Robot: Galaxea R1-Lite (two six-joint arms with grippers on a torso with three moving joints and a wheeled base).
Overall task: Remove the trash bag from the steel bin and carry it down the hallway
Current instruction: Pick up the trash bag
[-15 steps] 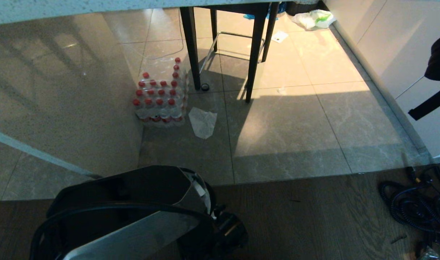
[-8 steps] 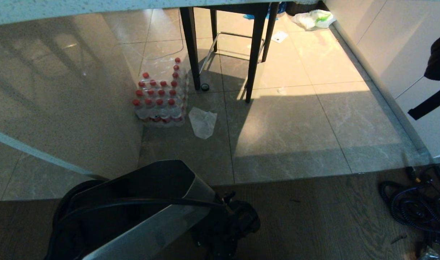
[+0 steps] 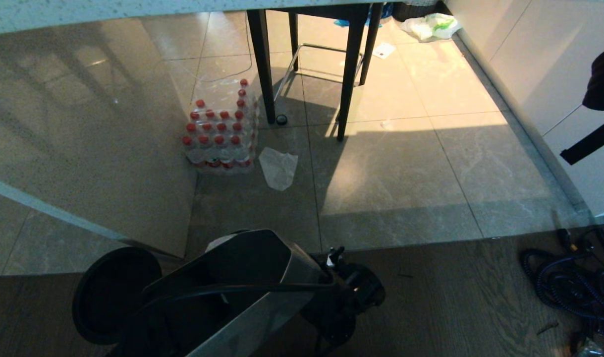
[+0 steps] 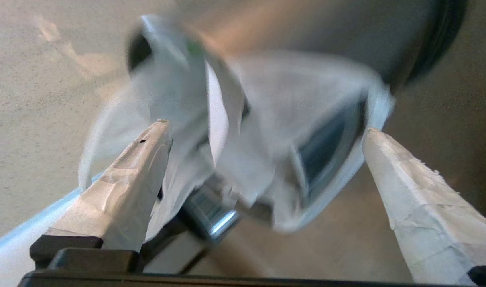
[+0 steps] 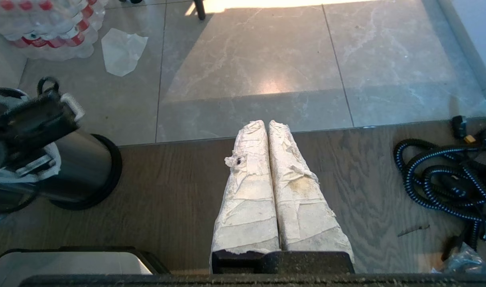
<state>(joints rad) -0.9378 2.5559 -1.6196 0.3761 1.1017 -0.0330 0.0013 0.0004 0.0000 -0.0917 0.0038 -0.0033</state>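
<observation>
The trash bag (image 4: 258,131), white with a spot of green print, fills the left wrist view as a blur. It drapes over the steel bin (image 5: 81,159), which stands on the wood floor at the tile edge. My left gripper (image 4: 266,127) is open wide, its taped fingers (image 4: 143,175) on either side of the bag's near folds and not closed on them. In the head view my left arm (image 3: 242,297) covers the bin, and only a white scrap of the bag (image 3: 217,243) peeks out. My right gripper (image 5: 267,124) hangs shut and empty over the wood floor. The hallway is out of view.
A round black disc (image 3: 116,295) lies left of the arm. On the tiles are a pack of red-capped bottles (image 3: 220,136), a clear plastic sheet (image 3: 278,168) and dark stool legs (image 3: 349,74). A speckled panel (image 3: 83,148) stands left and coiled cable (image 3: 569,282) lies right.
My left arm has swung to the right in the head view, uncovering the black disc and a white scrap of the bag. The gripper has stayed open and the right arm still.
</observation>
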